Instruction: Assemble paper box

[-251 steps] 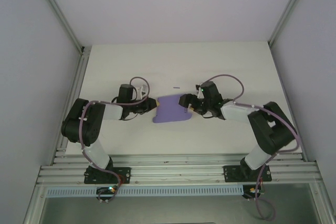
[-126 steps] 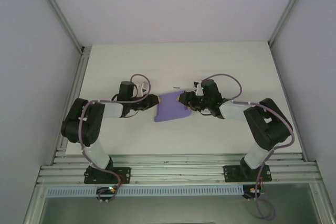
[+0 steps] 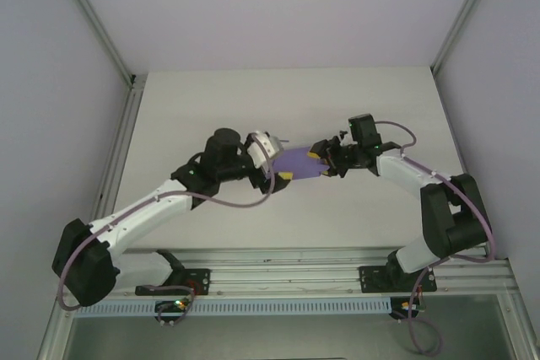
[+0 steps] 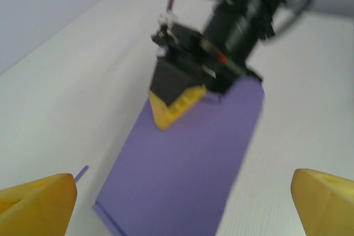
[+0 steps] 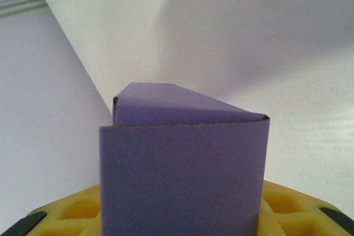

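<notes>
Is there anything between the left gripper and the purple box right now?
Nothing visible does. The open left gripper faces the paper box's near end; the right gripper clamps its far end.

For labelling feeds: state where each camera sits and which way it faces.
Top external: above, behind the bases, facing down at the table; both arms show.
Left wrist: left arm, facing the paper box; open left gripper frames it.
Right wrist: right arm, facing along the box in the right gripper.
Shared by all: the box.
</notes>
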Robot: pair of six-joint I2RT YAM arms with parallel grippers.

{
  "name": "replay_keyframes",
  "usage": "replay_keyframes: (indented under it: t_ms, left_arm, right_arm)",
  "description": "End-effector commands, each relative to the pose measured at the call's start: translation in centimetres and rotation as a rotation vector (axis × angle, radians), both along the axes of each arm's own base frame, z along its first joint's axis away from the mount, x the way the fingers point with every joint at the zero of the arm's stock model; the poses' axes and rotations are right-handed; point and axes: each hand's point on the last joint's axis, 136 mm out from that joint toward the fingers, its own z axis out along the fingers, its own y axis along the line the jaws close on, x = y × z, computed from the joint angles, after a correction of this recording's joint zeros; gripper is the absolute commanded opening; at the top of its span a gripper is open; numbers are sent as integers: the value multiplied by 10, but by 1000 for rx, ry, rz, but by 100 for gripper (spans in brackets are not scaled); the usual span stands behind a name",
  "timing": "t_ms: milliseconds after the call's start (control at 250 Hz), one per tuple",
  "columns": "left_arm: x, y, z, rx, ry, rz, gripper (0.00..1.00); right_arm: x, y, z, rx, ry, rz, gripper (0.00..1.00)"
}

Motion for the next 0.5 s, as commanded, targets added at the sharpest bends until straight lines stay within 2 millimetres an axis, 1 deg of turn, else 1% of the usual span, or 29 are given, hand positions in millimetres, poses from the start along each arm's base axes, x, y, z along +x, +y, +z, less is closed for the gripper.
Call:
replay_keyframes:
  t_ms: [0, 88, 204, 276, 347, 415, 495]
  left_arm:
    - [1, 21, -40, 262, -108, -35, 100]
    - [-4, 14, -46, 335, -125, -73, 100]
    - [7, 7, -51, 383, -172, -61, 100]
    - [13, 5, -55, 421, -182, -56, 100]
    - [17, 3, -59, 451, -177, -58, 100]
    - [17, 0, -59, 453, -178, -65, 98]
    - [13, -4, -58, 440, -180, -86, 93]
  right_arm:
    - [-30, 5, 15, 165, 267, -28, 31]
    - [-35, 6, 21, 188, 318, -35, 31]
    - [-34, 15, 35, 215, 305, -38, 31]
    - [-36, 17, 41, 223, 295, -38, 35]
    - [-38, 18, 42, 233, 301, -41, 36]
    - [-40, 19, 45, 250, 309, -39, 35]
    - [-40, 19, 45, 256, 307, -46, 35]
